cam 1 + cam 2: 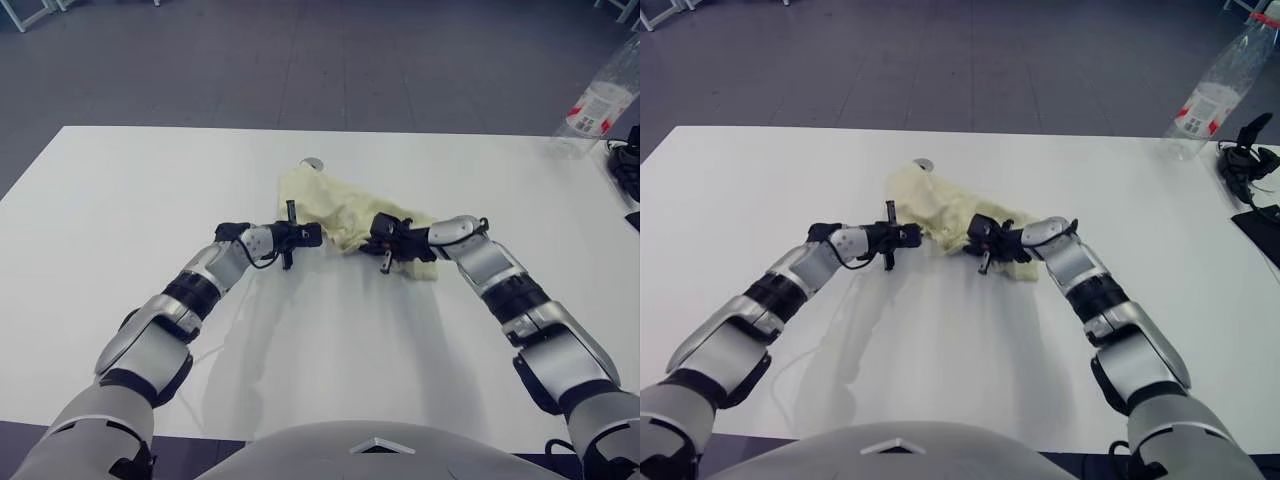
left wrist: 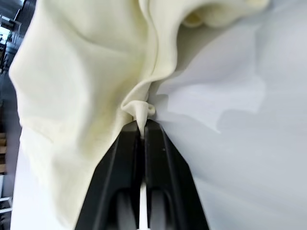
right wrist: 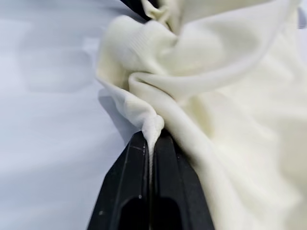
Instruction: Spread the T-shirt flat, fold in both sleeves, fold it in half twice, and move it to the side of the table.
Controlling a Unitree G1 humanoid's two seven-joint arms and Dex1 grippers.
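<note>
Cream T-shirt (crumpled heap) pinched tight by left gripper and right gripper

The right claw is pinching a ridge of the cream T-shirt, its two black fingers pressing together with the cloth caught between their tips. Beyond the tips the fabric is bunching in thick folds and spilling along one finger. Beside the other finger the white desk is showing, with the shirt's shadow falling on it.
</note>
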